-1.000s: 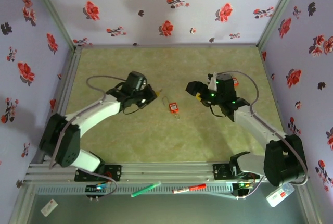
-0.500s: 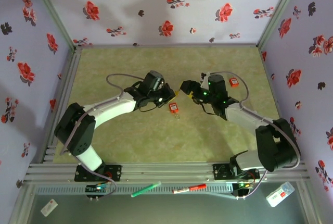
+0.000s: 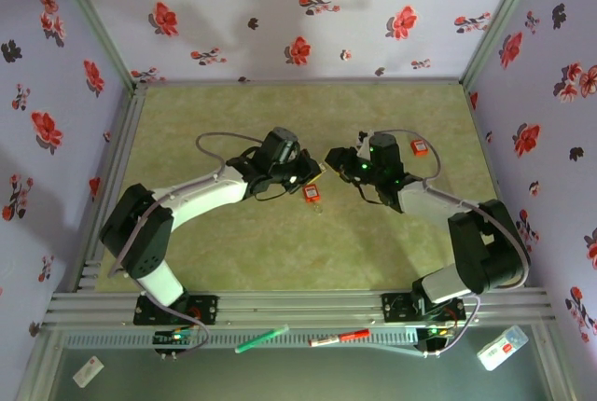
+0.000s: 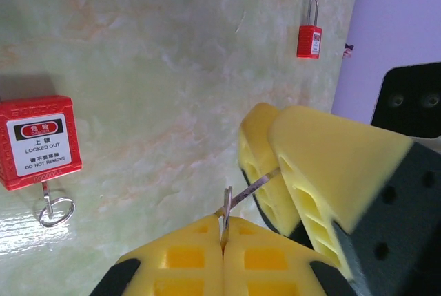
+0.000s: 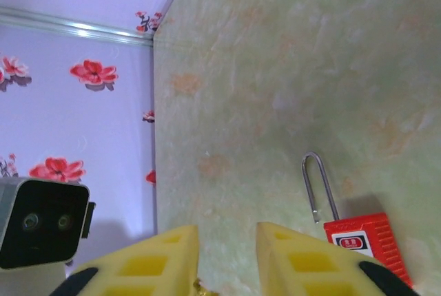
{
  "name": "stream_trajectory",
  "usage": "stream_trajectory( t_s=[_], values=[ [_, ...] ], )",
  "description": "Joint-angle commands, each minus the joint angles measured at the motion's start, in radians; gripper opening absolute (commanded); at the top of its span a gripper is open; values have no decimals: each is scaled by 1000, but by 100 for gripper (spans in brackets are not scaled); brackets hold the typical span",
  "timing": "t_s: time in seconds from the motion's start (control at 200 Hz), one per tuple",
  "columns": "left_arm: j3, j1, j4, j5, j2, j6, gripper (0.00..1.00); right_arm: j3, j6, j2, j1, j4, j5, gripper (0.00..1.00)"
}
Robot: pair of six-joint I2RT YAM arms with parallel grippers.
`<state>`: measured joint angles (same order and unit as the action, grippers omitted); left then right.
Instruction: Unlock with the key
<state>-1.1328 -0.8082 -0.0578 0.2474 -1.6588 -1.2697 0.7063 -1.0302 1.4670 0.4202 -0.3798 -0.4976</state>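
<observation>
The key (image 4: 251, 191), a thin strip of metal, hangs above the table between your two grippers. Your left gripper (image 4: 224, 227) has its yellow jaws pressed together on one end. The other end runs up to the gap between the yellow fingers (image 4: 324, 165) of your right gripper (image 5: 227, 237), whose jaws stand apart in its own wrist view. Seen from above, the two grippers meet tip to tip near the middle of the green marbled table (image 3: 233, 252). The red safety padlock (image 4: 40, 141), labelled "LOCKED OUT, DO NOT REMOVE", lies flat on the table just beside them, on the side nearer the arm bases, with a small metal ring (image 4: 56, 211) at its lower end. A second red padlock (image 4: 309, 38) lies well apart, near the flower-papered right wall (image 3: 550, 93).
</observation>
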Motion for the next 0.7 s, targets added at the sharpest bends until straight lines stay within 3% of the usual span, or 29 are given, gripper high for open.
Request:
stream_trajectory(
  t_s=[0.0,0.12,0.29,0.31,0.35,0.375,0.455,0.545,0.6,0.695],
  values=[
    [-13,-8,42,15,-14,-10,0,20,-7,4,9,-18,2,15],
    [-12,-8,44,18,-9,7,0,18,-5,-13,8,-4,7,0],
    [43,1,145,29,3,6,0,34,16,-48,8,46,6,0],
    [57,5,169,29,10,9,6,38,20,-53,8,59,7,0],
    [91,16,226,19,30,13,39,46,31,-70,6,88,12,0],
    [120,25,265,8,48,17,54,51,40,-86,5,109,20,0],
    [225,47,458,-10,106,54,81,78,64,-144,-13,190,43,0],
    [347,66,798,-11,126,60,99,136,55,-193,-54,279,33,0],
    [377,68,964,-23,109,72,100,175,40,-212,-78,287,3,0],
    [337,52,1063,-30,52,101,100,295,105,-217,-87,451,0,0]
  ],
)
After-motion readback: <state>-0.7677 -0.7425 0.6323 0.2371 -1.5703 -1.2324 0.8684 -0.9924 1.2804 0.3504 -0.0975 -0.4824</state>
